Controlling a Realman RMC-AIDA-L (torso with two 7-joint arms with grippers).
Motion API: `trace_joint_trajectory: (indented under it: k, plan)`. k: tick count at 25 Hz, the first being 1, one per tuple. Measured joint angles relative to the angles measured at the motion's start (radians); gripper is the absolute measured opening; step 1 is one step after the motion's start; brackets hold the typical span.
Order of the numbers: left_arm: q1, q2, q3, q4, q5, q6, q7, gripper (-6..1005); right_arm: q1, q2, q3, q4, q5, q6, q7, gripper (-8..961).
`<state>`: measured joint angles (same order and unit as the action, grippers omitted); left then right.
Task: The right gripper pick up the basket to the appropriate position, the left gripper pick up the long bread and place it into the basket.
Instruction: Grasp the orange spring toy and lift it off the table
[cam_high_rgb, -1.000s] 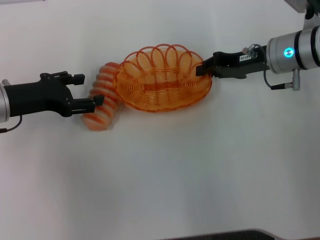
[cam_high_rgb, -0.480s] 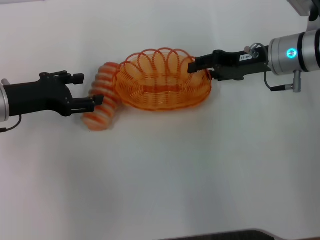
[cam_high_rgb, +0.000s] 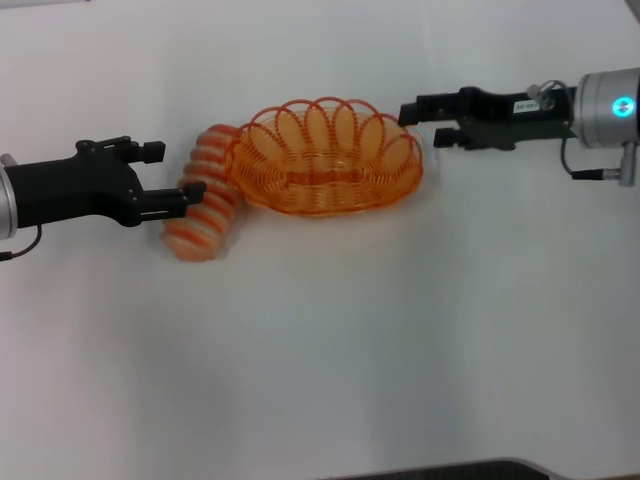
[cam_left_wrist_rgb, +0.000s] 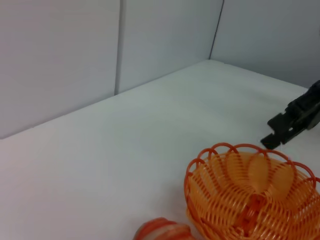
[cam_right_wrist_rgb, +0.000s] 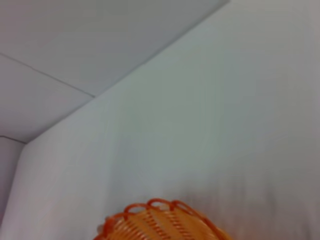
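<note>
The orange wire basket (cam_high_rgb: 325, 160) rests on the white table, and its rim also shows in the left wrist view (cam_left_wrist_rgb: 250, 195) and the right wrist view (cam_right_wrist_rgb: 160, 220). The striped long bread (cam_high_rgb: 205, 200) lies against the basket's left end; one end of it shows in the left wrist view (cam_left_wrist_rgb: 162, 231). My left gripper (cam_high_rgb: 178, 170) is open at the bread's left side, its lower finger touching the loaf. My right gripper (cam_high_rgb: 420, 124) is open and empty, just off the basket's right rim. It shows far off in the left wrist view (cam_left_wrist_rgb: 292, 122).
The white table (cam_high_rgb: 330, 340) stretches wide in front of the basket. A dark edge (cam_high_rgb: 450, 470) runs along the near side. Grey wall panels (cam_left_wrist_rgb: 75, 55) stand behind the table.
My right gripper has let go of the basket's right rim and pulled back to the right. The basket has settled flat. My left gripper has edged slightly away from the bread.
</note>
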<state>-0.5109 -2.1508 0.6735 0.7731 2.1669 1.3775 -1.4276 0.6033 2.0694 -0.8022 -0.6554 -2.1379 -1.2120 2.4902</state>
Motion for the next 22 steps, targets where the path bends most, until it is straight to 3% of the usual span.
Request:
trace_joint_trajectory:
  k: [7, 14, 22]
  plan:
    - [0.002, -0.007, -0.022, -0.001, -0.038, -0.002, -0.012, 811, -0.095, 0.008, 0.018, -0.117, 0.189, -0.036, -0.199, 820]
    - [0.014, -0.007, -0.093, -0.010, -0.128, 0.003, -0.122, 811, -0.158, 0.008, 0.103, -0.125, 0.379, -0.097, -0.530, 819]
    - [0.015, 0.024, -0.099, -0.006, -0.125, 0.016, -0.449, 812, -0.184, 0.009, 0.207, -0.023, 0.519, -0.242, -0.919, 817]
